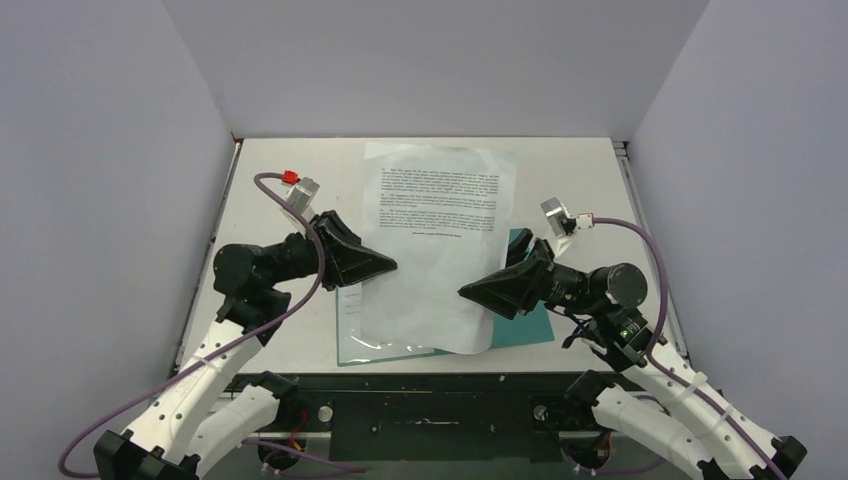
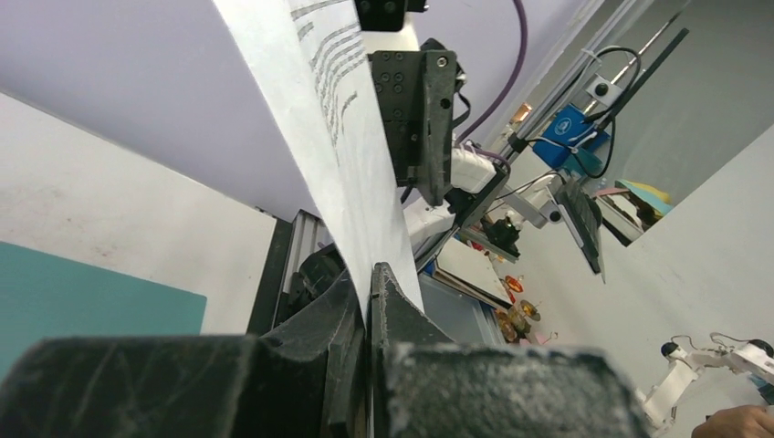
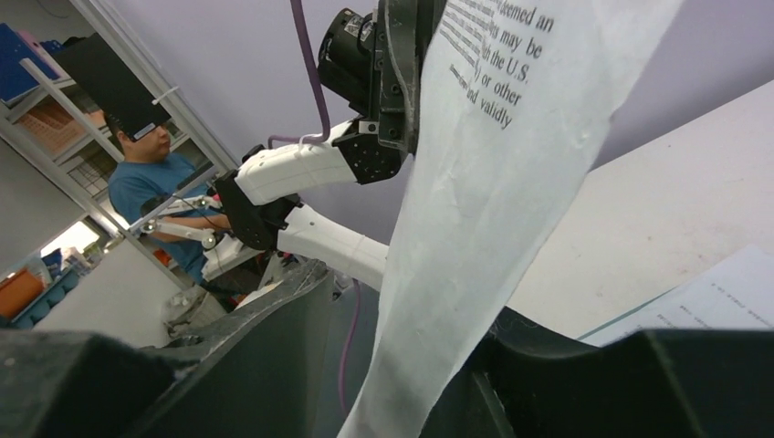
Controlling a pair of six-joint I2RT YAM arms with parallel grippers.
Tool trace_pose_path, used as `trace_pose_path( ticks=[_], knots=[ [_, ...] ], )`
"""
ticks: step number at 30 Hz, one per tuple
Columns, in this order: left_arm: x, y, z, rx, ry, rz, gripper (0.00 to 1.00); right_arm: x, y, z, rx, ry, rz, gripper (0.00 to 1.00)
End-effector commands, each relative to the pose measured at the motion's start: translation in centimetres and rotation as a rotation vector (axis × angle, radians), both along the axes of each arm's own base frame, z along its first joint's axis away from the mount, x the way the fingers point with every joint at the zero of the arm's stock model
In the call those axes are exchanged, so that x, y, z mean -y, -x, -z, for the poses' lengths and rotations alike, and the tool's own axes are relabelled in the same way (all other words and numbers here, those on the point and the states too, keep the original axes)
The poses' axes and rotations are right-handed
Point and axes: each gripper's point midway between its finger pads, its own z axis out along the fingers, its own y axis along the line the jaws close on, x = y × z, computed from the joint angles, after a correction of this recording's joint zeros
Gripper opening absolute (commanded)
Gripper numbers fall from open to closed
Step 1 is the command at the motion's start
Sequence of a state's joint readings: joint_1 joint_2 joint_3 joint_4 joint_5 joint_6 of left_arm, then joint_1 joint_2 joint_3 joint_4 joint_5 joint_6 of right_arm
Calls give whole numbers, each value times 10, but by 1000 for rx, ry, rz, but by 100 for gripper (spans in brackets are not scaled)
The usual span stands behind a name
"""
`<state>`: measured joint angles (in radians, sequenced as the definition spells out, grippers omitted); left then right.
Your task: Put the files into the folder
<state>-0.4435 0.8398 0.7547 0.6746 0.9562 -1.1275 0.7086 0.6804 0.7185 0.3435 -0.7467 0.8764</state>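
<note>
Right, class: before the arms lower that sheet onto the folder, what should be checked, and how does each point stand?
1. Left gripper shut on the sheet: ok.
2. Right gripper clamped on the sheet: not yet; the paper runs bunched between its fingers.
3. Sheet held up: ok.
4. Folder open: cannot tell; the sheet hides most of it.
5. Sheet flat: not ok, creased at the right gripper.

White worktop [image 1: 580, 170], one folder on it.
The teal folder [image 1: 530, 325] lies flat near the worktop's front edge, about centre.
</note>
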Motion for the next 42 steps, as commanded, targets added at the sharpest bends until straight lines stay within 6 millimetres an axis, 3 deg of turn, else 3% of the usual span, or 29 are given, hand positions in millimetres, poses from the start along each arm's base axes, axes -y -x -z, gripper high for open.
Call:
trace_pose_path(
  ticks=[1, 16, 20, 29, 32, 38, 42],
  knots=[
    [-3, -3, -7, 56, -10, -60, 0, 9, 5, -27, 110, -22, 41, 39],
    [-8, 6, -6, 78, -11, -60, 0, 4, -10, -13, 81, 43, 88, 20],
    [-9, 7, -5, 76, -11, -59, 0, 1, -19, -5, 63, 82, 115, 6],
    [-11, -1, 10, 22, -26, -126, 0, 12, -45, 12, 11, 191, 286, 5],
    [-12, -9, 21, -15, -46, -174, 7, 16, -54, 17, -11, 230, 337, 5],
    [-21, -33, 46, -111, -99, -335, 39, 24, -62, 24, -34, 310, 396, 5],
    [-29, -47, 62, -165, -156, -445, 53, 34, -69, 39, -74, 425, 452, 5]
  ],
)
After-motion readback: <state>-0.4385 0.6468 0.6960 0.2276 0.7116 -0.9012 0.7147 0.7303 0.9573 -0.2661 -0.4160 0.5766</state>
